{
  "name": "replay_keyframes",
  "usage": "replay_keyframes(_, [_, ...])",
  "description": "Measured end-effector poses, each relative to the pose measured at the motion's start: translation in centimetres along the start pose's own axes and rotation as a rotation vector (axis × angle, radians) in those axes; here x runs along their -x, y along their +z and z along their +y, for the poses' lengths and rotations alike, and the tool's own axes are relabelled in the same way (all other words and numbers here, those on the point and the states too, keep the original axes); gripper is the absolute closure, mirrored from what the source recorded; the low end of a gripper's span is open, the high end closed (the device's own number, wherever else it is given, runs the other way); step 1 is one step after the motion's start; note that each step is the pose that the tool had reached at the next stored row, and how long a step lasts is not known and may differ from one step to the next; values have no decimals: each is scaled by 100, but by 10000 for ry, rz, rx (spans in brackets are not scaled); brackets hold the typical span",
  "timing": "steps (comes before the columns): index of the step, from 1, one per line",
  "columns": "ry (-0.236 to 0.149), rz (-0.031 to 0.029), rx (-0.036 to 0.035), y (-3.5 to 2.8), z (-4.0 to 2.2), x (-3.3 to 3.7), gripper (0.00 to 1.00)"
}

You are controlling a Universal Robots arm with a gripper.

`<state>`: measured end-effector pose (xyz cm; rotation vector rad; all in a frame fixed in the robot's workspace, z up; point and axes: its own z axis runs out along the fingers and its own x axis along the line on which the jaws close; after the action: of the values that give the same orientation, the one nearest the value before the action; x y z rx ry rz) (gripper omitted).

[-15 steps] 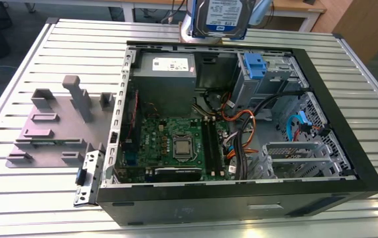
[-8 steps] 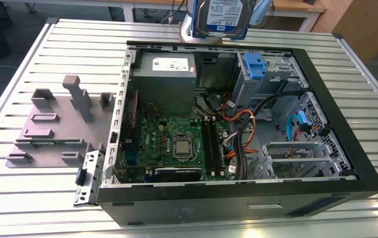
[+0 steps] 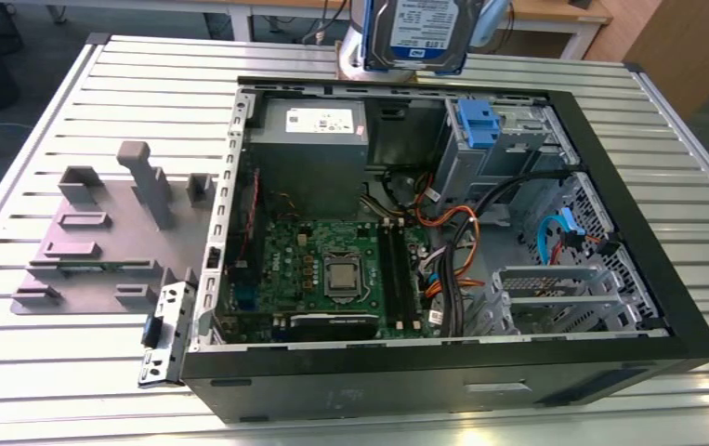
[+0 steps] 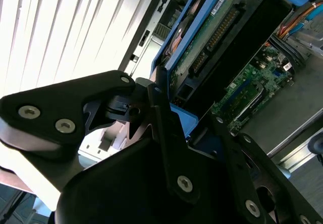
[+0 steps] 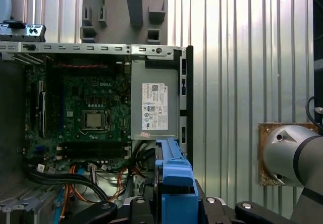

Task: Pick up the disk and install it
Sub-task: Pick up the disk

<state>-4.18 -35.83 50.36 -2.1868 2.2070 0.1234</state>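
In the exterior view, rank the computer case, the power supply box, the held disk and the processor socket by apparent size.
1. computer case
2. power supply box
3. disk, cropped by the frame edge and raised nearer the camera, so its rank against the power supply is unsure
4. processor socket

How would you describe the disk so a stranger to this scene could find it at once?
Start at the open computer case on the slatted metal table. Above its far edge, the disk hangs in the air, held in the hand. Unlike the grey power-supply box inside the case, it has a white-and-blue label and a blue side bracket.
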Motion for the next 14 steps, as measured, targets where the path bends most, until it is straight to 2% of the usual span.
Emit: replay_keyframes(14, [0, 0, 0, -1, -36, 0, 63])
